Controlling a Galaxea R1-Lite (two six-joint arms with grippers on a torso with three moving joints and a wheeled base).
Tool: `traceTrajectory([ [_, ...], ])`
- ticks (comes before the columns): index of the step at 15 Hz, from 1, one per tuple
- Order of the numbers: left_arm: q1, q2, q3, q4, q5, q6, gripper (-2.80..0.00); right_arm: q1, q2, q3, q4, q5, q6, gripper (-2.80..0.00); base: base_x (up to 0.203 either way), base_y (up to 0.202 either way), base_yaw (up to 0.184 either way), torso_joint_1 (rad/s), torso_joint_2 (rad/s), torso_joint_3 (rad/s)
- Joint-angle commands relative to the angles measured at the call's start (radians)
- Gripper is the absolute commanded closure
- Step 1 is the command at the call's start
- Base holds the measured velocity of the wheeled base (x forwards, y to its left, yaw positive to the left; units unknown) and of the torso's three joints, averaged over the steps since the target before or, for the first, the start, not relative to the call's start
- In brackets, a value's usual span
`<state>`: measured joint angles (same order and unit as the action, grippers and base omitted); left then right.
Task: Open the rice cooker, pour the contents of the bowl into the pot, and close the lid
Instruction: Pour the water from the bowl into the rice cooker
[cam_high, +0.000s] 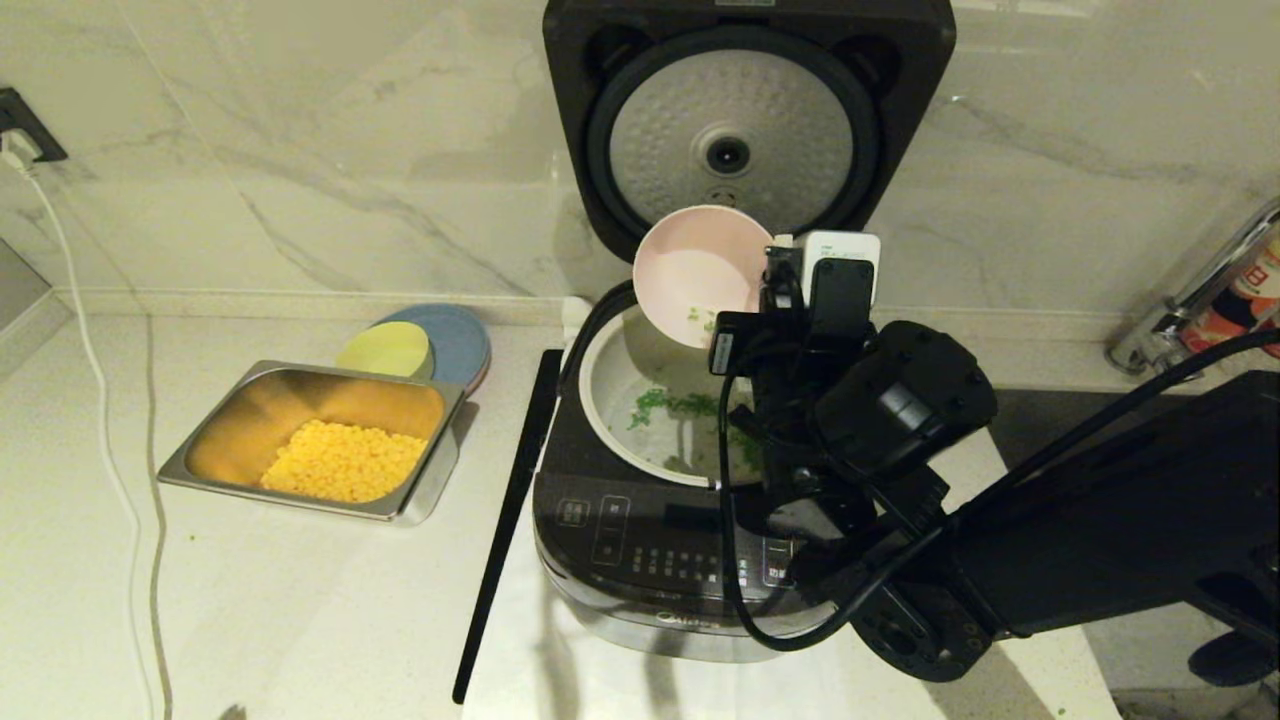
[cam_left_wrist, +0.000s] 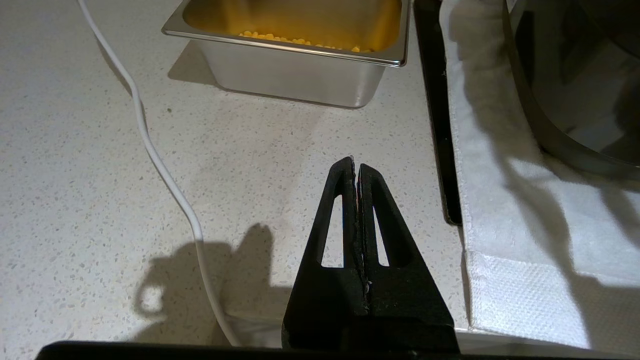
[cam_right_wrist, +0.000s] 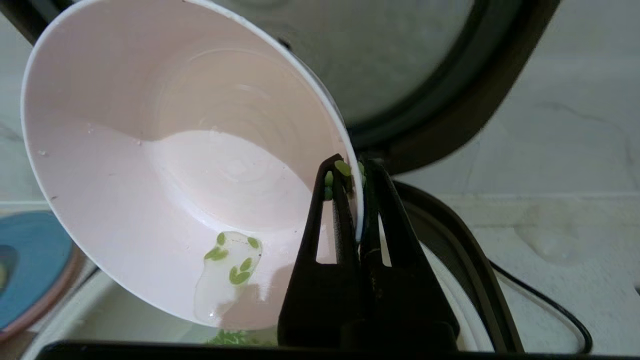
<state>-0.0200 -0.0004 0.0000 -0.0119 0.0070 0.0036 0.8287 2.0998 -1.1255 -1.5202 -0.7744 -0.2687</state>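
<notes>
Head view: bowl rim in right gripper, tipped over pot.

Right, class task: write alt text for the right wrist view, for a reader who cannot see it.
The right gripper pinches the rim of a tipped pink bowl, nearly empty, with a few green bits in a wet smear. Behind stands the open lid; below, the pot.

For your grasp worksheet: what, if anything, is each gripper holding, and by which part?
The right gripper holds the pink bowl by its rim, one finger inside, one outside. The left gripper is shut on nothing.
</notes>
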Motion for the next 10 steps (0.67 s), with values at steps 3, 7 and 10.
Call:
traceTrajectory([
  [3, 0.000, -0.001, 0.009, 0.000, 0.001, 0.001, 0.00, -0.002, -0.014, 0.011, -0.010, 0.022, -0.011, 0.00, 0.000, 0.000, 0.000, 0.000, 0.00, 0.000],
  [7, 0.000, -0.001, 0.009, 0.000, 0.001, -0.001, 0.00, -0.013, -0.004, 0.006, -0.010, 0.088, -0.097, 0.00, 0.000, 0.000, 0.000, 0.000, 0.00, 0.000],
  [10, 0.000, -0.001, 0.009, 0.000, 0.001, -0.001, 0.00, -0.040, 0.023, -0.001, -0.010, 0.120, -0.165, 0.00, 0.000, 0.000, 0.000, 0.000, 0.00, 0.000],
])
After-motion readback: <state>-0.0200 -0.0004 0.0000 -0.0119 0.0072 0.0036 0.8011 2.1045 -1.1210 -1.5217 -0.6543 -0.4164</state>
